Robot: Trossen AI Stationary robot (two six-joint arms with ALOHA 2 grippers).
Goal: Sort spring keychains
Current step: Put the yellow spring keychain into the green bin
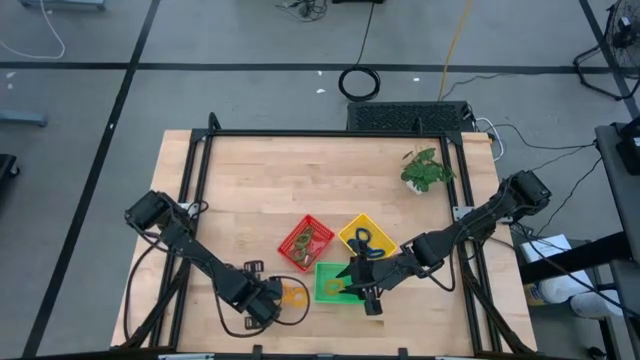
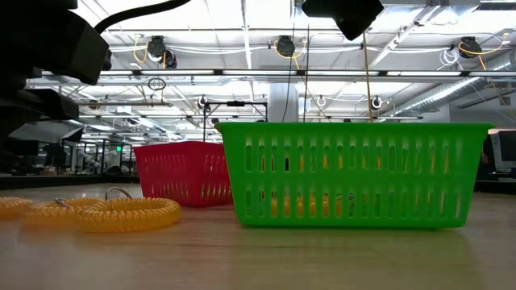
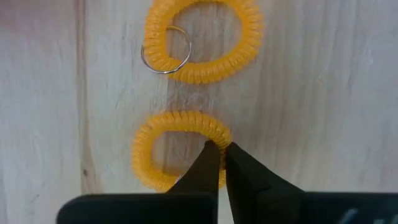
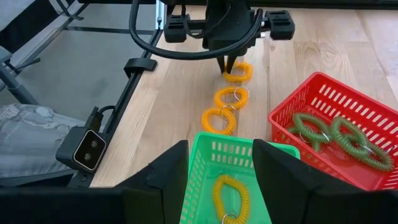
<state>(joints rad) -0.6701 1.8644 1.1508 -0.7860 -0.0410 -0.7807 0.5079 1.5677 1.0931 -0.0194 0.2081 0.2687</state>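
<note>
Orange keychain (image 3: 177,149) (pinched) in left gripper (image 3: 221,152)

Orange spring keychains (image 4: 227,99) on pale wood tabletop (image 4: 186,81), green keychains (image 4: 339,138) in red tray (image 4: 292,109), orange keychain (image 4: 229,195) in green tray (image 4: 233,148), yellow tray (image 1: 352,227), dark fingers (image 3: 210,168)

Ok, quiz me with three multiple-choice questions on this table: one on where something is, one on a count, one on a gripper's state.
1. Where do the green keychains lie?
A. in the red tray
B. in the green tray
C. on the table

2. How many orange keychains lie on the bare table?
A. one
B. three
C. six

3. How do the right gripper's jaws stand?
A. wide open
B. shut on a keychain
C. clamped on a tray rim

Answers:
1 A: the green keychains sit inside the red tray.
2 B: the orange keychains form a row of three on the table.
3 A: the right gripper hovers spread over the green tray.
</note>
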